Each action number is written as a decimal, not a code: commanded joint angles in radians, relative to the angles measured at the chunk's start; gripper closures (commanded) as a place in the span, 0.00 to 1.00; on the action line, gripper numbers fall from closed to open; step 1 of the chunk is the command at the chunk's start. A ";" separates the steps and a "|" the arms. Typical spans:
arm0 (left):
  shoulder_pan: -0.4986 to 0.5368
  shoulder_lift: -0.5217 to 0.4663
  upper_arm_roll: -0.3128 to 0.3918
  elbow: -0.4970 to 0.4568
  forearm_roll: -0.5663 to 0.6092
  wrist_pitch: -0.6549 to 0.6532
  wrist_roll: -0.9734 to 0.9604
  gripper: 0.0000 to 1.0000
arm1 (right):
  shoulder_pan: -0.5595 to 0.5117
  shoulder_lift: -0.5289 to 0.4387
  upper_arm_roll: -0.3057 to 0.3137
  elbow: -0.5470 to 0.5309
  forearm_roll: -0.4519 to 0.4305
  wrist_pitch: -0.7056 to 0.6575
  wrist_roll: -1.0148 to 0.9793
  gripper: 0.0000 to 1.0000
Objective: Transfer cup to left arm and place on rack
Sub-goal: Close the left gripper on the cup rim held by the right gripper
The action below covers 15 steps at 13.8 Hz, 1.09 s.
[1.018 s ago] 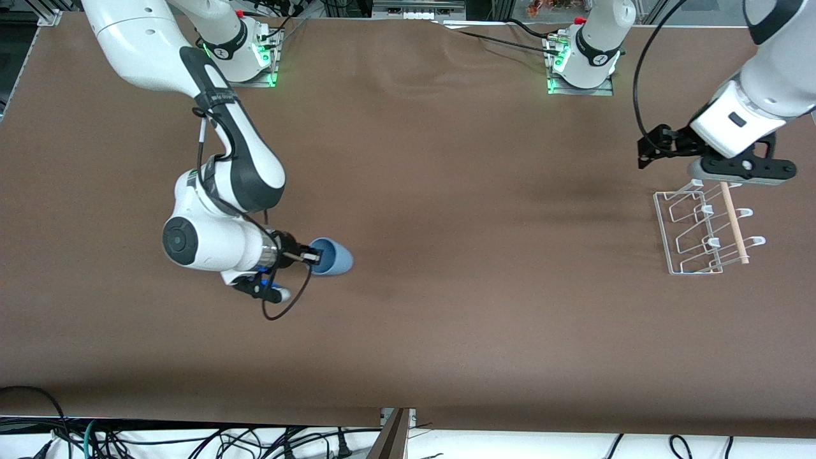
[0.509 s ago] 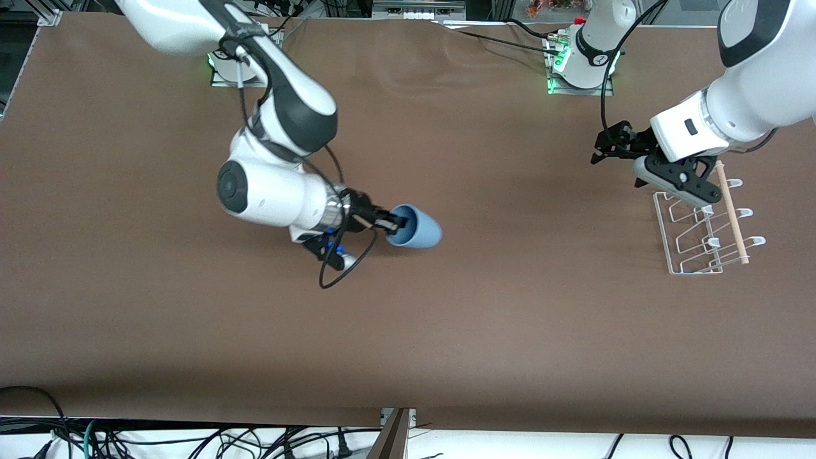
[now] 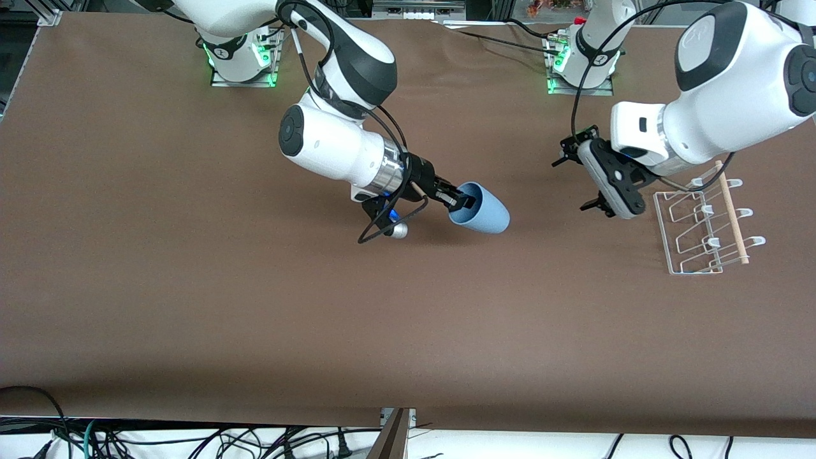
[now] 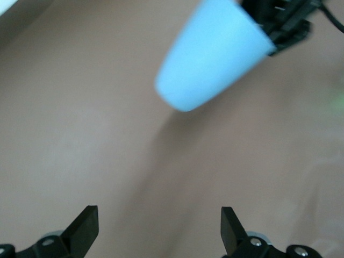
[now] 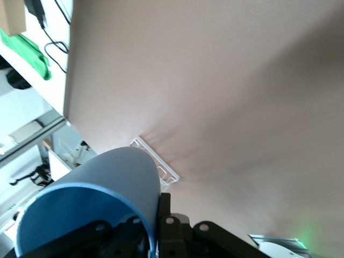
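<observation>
The light-blue cup [image 3: 483,211] hangs tilted on its side above the middle of the brown table, base pointing toward the left arm's end. My right gripper [image 3: 464,203] is shut on its rim, one finger inside the mouth and one outside. In the right wrist view the cup [image 5: 91,204] fills the corner, with the right gripper [image 5: 154,220] pinching its wall. My left gripper [image 3: 581,178] stands open in the air between cup and rack [image 3: 701,226], jaws facing the cup. The left wrist view shows the cup [image 4: 212,54] ahead of the open left gripper [image 4: 158,223], apart from it.
The white wire rack carries a wooden dowel [image 3: 731,213] and sits at the left arm's end of the table; it also shows small in the right wrist view as the rack [image 5: 156,161]. Cables [image 3: 191,440] lie past the table's front edge.
The right arm has carried the cup from the right arm's end toward the table's middle. The left arm has swung away from over the rack toward the cup, staying open.
</observation>
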 commanded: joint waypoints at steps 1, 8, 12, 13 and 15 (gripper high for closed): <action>-0.022 0.028 0.003 0.016 -0.050 0.045 0.226 0.00 | 0.008 0.018 0.010 0.043 0.042 0.015 0.024 1.00; -0.036 0.102 -0.004 0.015 -0.236 0.187 0.625 0.00 | 0.016 0.021 0.014 0.046 0.042 0.017 0.019 1.00; -0.047 0.107 -0.046 -0.013 -0.292 0.275 0.677 0.00 | 0.022 0.026 0.014 0.059 0.044 0.017 0.019 1.00; -0.049 0.107 -0.051 -0.031 -0.297 0.280 0.679 0.00 | 0.024 0.029 0.014 0.061 0.044 0.017 0.021 1.00; -0.049 0.105 -0.076 -0.048 -0.297 0.287 0.679 0.00 | 0.024 0.030 0.014 0.067 0.044 0.017 0.021 1.00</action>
